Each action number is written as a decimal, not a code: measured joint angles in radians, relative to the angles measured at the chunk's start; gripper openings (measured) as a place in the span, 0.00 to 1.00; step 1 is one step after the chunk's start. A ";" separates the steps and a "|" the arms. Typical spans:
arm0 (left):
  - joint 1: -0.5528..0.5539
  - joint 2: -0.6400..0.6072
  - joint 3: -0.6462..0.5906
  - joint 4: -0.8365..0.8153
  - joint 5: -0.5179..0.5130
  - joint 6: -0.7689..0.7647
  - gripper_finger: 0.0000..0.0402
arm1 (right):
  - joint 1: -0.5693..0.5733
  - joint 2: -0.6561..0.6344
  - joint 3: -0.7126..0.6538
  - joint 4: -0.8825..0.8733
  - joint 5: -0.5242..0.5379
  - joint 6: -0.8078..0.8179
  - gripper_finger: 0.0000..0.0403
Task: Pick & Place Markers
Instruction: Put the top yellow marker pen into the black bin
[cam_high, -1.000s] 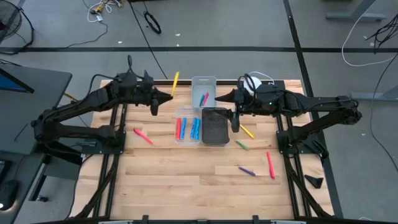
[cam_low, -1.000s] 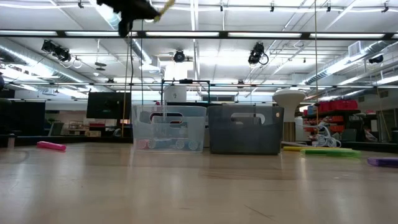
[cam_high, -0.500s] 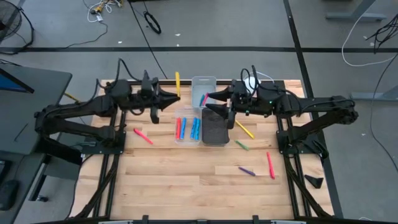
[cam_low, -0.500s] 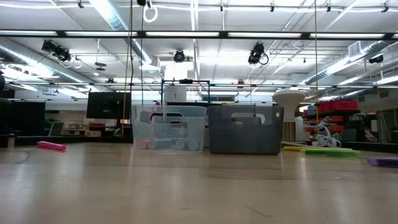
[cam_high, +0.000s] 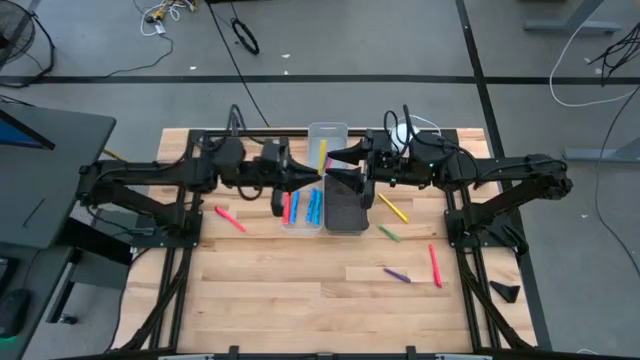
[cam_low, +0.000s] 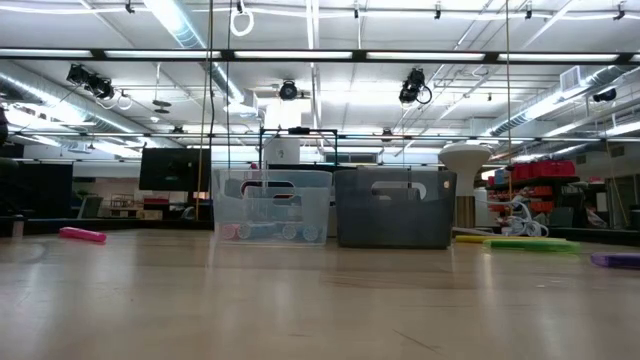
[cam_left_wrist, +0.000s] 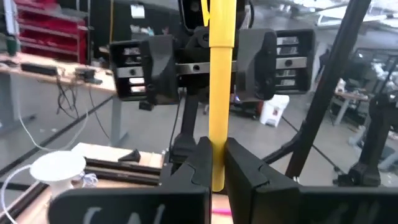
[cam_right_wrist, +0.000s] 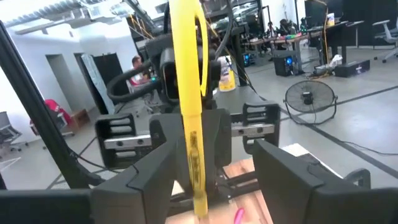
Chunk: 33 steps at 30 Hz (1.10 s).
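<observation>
Around my wooden bench lies grey floor with loose cables; ahead, strip lights line the ceiling, red shelves stand far off

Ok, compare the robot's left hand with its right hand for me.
The dark two-finger left hand is shut on a thin yellow marker; the dark two-finger right hand is open and holds nothing. The left hand reaches in from the left side of the wooden table, the right hand from its right side. Shared: both hover above the table's middle, tips facing each other.
</observation>
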 joint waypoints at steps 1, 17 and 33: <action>0.000 0.020 0.021 -0.006 0.010 0.001 0.05 | 0.000 0.000 -0.001 -0.001 0.000 -0.001 0.53; 0.000 0.123 0.150 -0.042 0.041 0.025 0.05 | 0.003 -0.020 -0.001 0.003 -0.035 -0.011 0.32; 0.002 0.122 0.149 -0.056 0.014 0.021 0.13 | 0.029 -0.026 0.000 -0.012 -0.026 -0.074 0.05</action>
